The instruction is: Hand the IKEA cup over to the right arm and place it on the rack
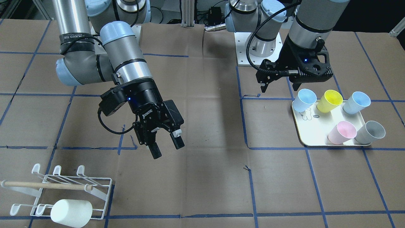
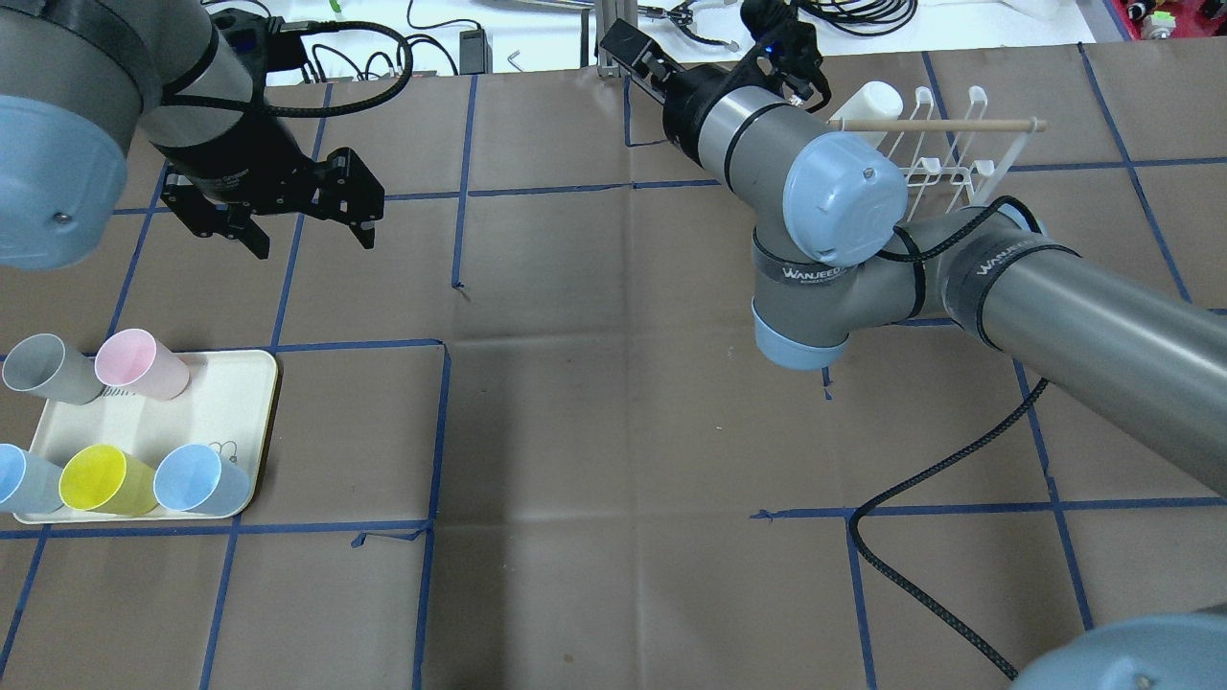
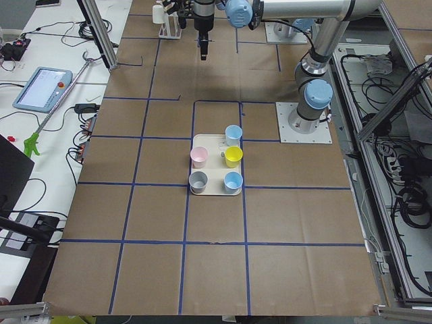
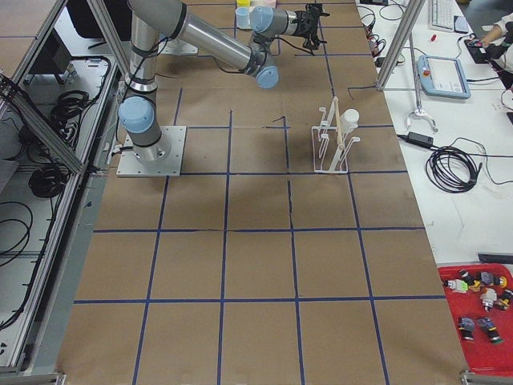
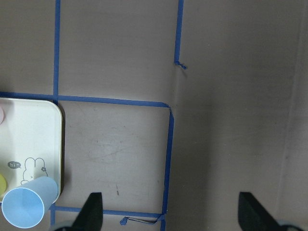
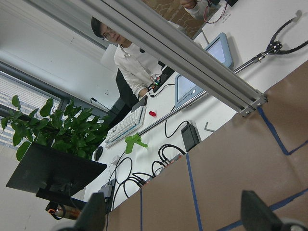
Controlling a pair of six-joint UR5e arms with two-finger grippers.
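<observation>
On the front-facing camera you are between cups. One white cup (image 1: 71, 212) already sits on the rack (image 1: 47, 185), five more stand on the tray (image 1: 311, 126), and neither claw carries anything. The left claw (image 1: 279, 86) hangs spread near the tray's robot-side edge, closest to the pale blue cup (image 1: 303, 99). The right claw (image 1: 167, 148) hovers over the middle of the table (image 1: 215, 126), its fingers apart and empty. I judge the step in hand to be the left arm's pick. Your next move calls for lowering onto one cup without knocking its close neighbours. Overhead, the left claw appears beyond the tray instead, so its height and position over the cups are hard to fix, and the right claw is partly hidden by its own wrist. In the left-end view both arms crowd the top edge, and you cannot sort the claws. The right-end view shows the rack and white cup, both small. The left wrist camera shows wide-set fingertips (image 5: 94, 211), a tray corner and the pale blue cup, cut off at bottom-left. The right wrist camera shows spread fingertips and an operator (image 6: 127, 53), with no cup or rack.
</observation>
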